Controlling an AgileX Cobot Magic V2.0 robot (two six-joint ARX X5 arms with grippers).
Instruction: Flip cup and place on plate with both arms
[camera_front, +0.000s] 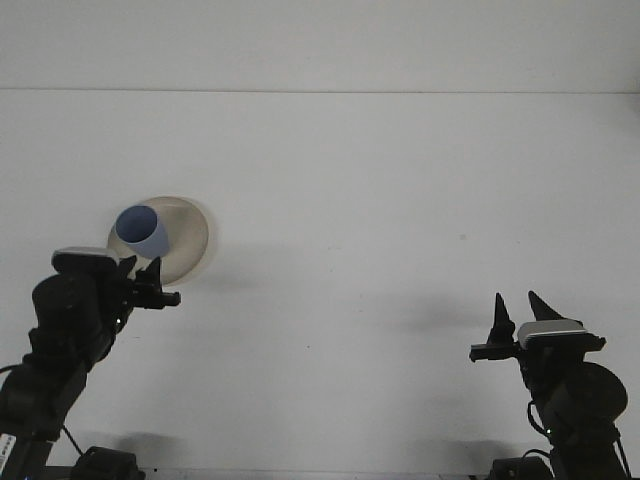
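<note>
Front view: blue cup (141, 231) stands mouth-up on the plate (190, 238), far left.
Left gripper (143, 272), fingers apart, hides the plate's near rim; right gripper (519, 310) is spread, empty; no writing legible.

One cup (141, 231), one plate (188, 243), two pincers: left (142, 275), right (522, 310).

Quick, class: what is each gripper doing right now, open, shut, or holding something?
Left gripper: open, holding nothing; the blue cup sits free on the plate.
Right gripper: open, holding nothing.
</note>
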